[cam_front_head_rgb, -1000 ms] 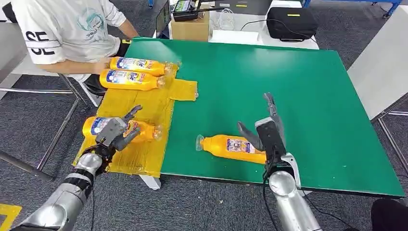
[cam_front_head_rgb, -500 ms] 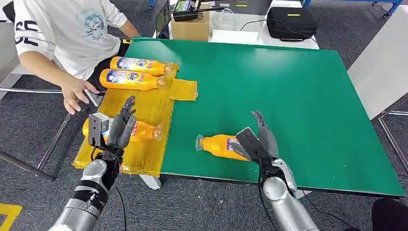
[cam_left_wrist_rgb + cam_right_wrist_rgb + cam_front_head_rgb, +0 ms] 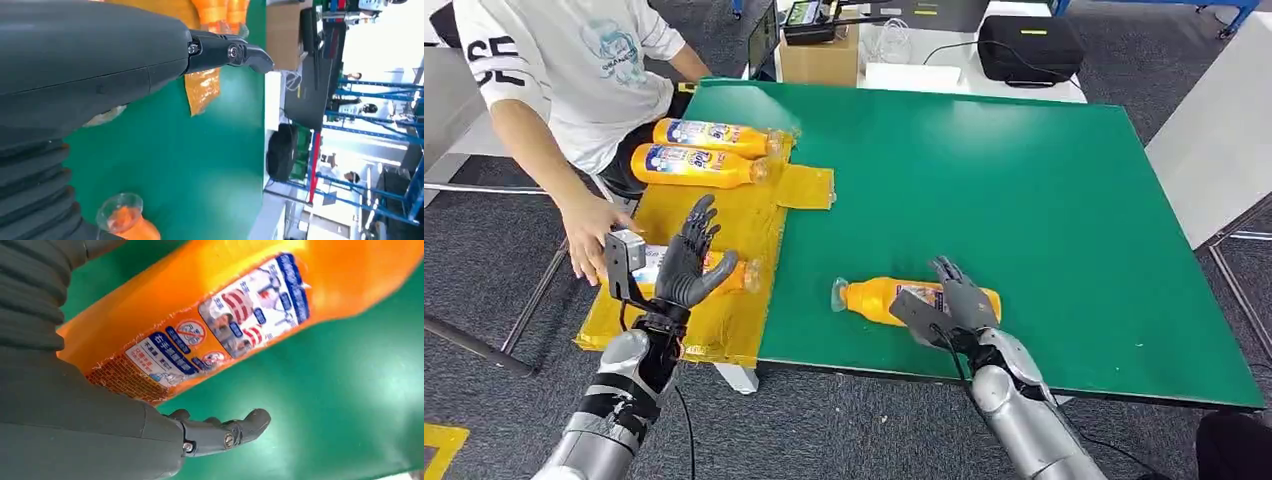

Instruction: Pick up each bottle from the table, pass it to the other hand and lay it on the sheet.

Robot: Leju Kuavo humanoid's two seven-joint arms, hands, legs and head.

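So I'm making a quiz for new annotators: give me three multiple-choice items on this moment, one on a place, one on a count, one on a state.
1. Where does the bottle nearest the right hand lie?
A on the yellow sheet
B on the green table
C on the floor

2. How many orange bottles lie on the yellow sheet?
A one
B three
C five

3. What is the left hand doing?
A gripping a bottle
B fingers spread, holding nothing
C pressing the box

Key: 1 B, it lies on bare green table; 2 B, two at the far end, one by the left hand; 3 B, fingers apart above the sheet.
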